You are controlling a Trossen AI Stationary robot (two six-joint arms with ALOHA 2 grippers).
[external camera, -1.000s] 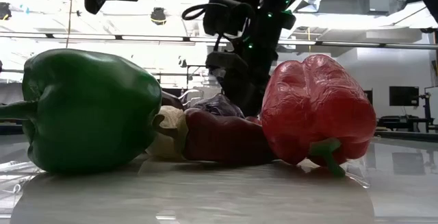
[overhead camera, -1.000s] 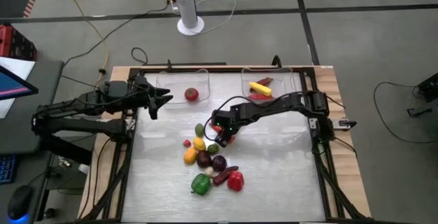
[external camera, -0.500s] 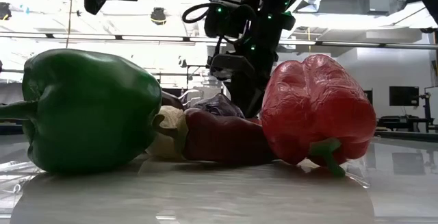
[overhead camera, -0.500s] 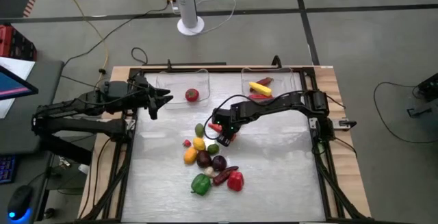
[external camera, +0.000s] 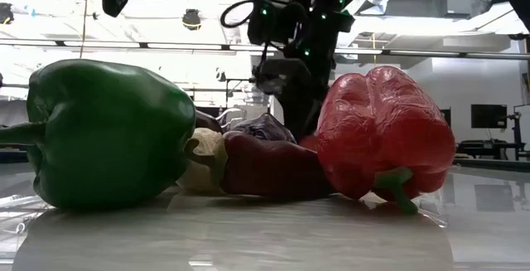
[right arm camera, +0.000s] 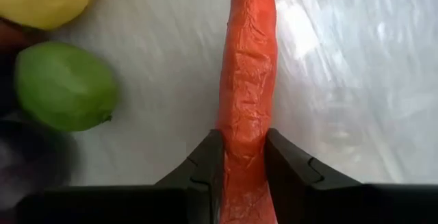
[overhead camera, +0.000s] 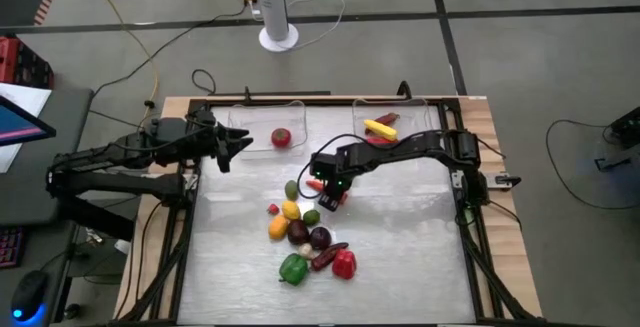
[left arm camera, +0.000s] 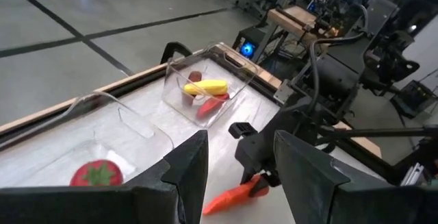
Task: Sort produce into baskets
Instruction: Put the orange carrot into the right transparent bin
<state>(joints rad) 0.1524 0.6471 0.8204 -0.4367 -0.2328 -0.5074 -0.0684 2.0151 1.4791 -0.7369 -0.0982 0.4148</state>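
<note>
Right claw (right arm camera: 241, 162) pinching orange carrot (right arm camera: 246, 80), arm outstretched.

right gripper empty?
No, in the right wrist view the right gripper has its fingers clamped on both sides of the orange carrot.

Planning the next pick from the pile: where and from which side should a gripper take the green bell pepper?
Grip the green bell pepper across its broad body, coming straight down from above. It lies on its side at the pile's near-left edge, stem pointing outward; the dark red chilli crowds its other side, so a level approach is blocked there.
</note>
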